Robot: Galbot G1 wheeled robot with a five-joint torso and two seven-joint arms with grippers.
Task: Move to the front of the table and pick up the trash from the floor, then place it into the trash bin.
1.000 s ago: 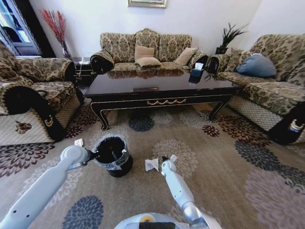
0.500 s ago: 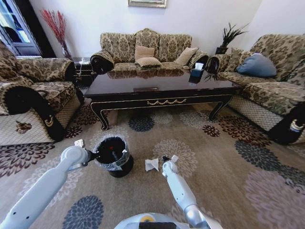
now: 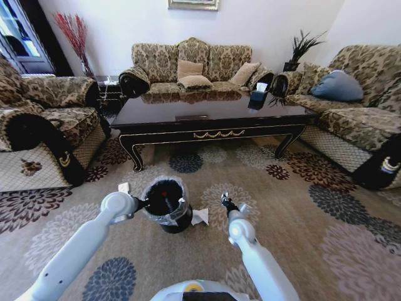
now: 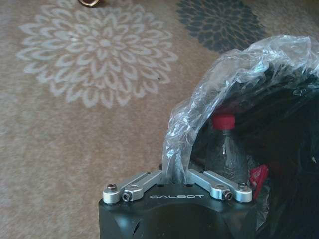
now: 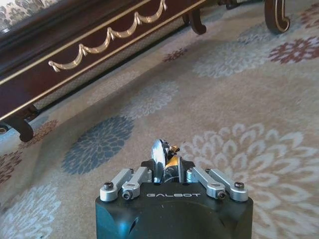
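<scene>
Head view shows white paper trash point(image 3: 200, 216) on the floor point(image 3: 301, 207) beside the trash bin point(image 3: 167, 204). The left gripper point(image 4: 175, 175) pinches the bin's liner; the right gripper point(image 5: 162, 162) clamps a shiny scrap, best released squarely over the opening.

1. Long low dark glossy wooden coffee table point(image 3: 213, 119) spans the upper middle of the head view; sofas stand behind it and at both frame edges.
2. Dark tissue box point(image 3: 258, 95) sits on the table's right end.
3. Small round black trash bin with clear liner point(image 3: 168, 207) stands on the patterned carpet floor point(image 3: 313, 226), lower centre-left.
4. Crumpled white paper point(image 3: 200, 217) lies on the carpet just right of the bin.
5. Clear plastic bottle point(image 4: 225, 144) stands inside the bin.
</scene>
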